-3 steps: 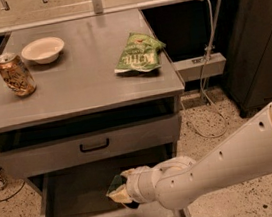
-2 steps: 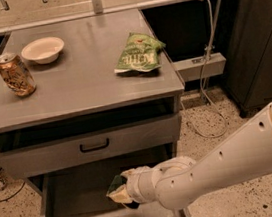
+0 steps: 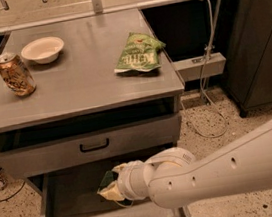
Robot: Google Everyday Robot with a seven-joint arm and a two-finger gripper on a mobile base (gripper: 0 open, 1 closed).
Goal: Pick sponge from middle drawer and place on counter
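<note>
Can (image 3: pixel 15 74): upright near left edge of bench (image 3: pixel 77 88), top dented; tips easily if brushed.
Bowl (image 3: pixel 43 49): white, back-left area of bench, just beside can, apart from it.
Middle drawer (image 3: pixel 71 205): pulled open below bench's front edge, grey floor showing; left wall visible, right side hidden by arm.
Drawer front (image 3: pixel 42 159): shut upper drawer with black handle (image 3: pixel 94 146), directly above rear of middle drawer.
Sponge (image 3: pixel 107 190): over middle drawer floor, about below centre of bench's front edge; tilted, dark green face up; looks lifted off floor.
End effector (image 3: pixel 115 184): inside middle drawer, clenched on sponge, grasping it at its right side.
Chip bag (image 3: pixel 138 54): green, lying flat at right edge of bench, toward back-right corner.
Arm (image 3: pixel 225 171): white, comes in from right, low across front of drawer.
Risk 1: straight-up lift likely drives sponge or wrist into drawer front; pull out past bench's front edge first.
Risk 2: grip seems to be at one side only; soft sponge could twist out and fall back into drawer or onto ground.
Risk 3: swing onto bench could knock can over or shove chip bag off right edge.
Safest drop: bare middle of bench near front edge, between can and chip bag.
</note>
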